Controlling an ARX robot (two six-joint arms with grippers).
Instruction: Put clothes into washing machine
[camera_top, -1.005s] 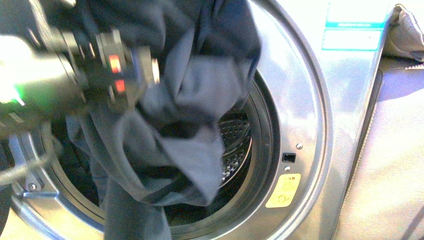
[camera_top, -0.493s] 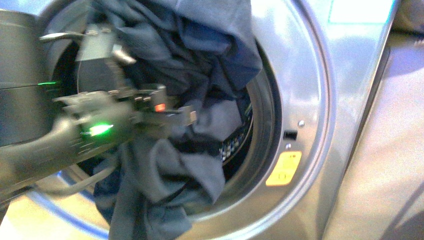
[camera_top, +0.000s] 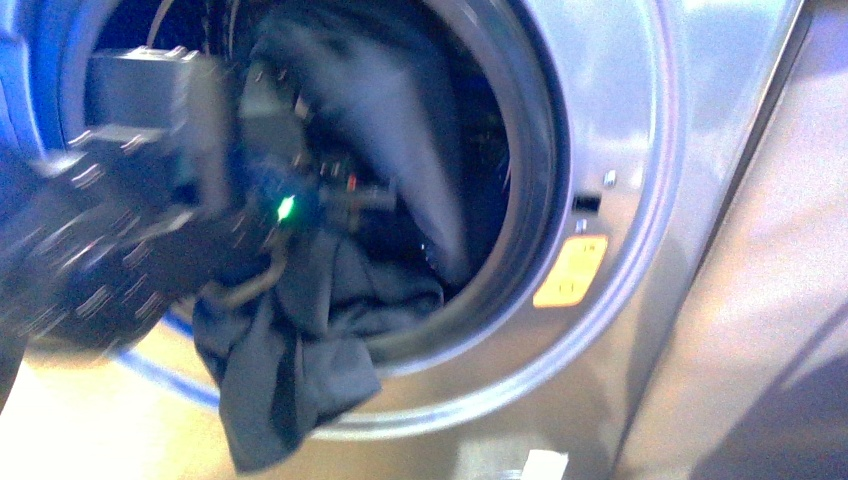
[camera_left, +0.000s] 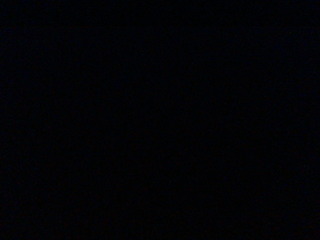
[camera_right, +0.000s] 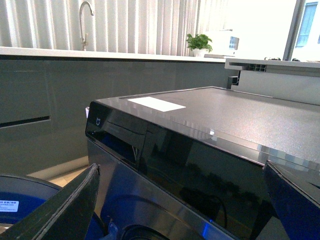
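**Front view, near to far:** left arm, motion-blurred, reaching into porthole; left gripper buried in cloth, so can't tell whether jaws are apart or closed; clothes approx. half inside, lower fold hanging out over lower rim of washing machine.

**Left wrist view:** dark.

**Right wrist view:** right gripper spread apart, empty, in front of washer's front panel.

**Risk:** on release, the hanging fold's wt. may drag the garment back out, or it may snag on the rim.

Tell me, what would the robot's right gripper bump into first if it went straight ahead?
Most likely the glossy black front panel of the silver-grey washing machine, which sits right between the right gripper's open fingers. How far off it is, I cannot tell.
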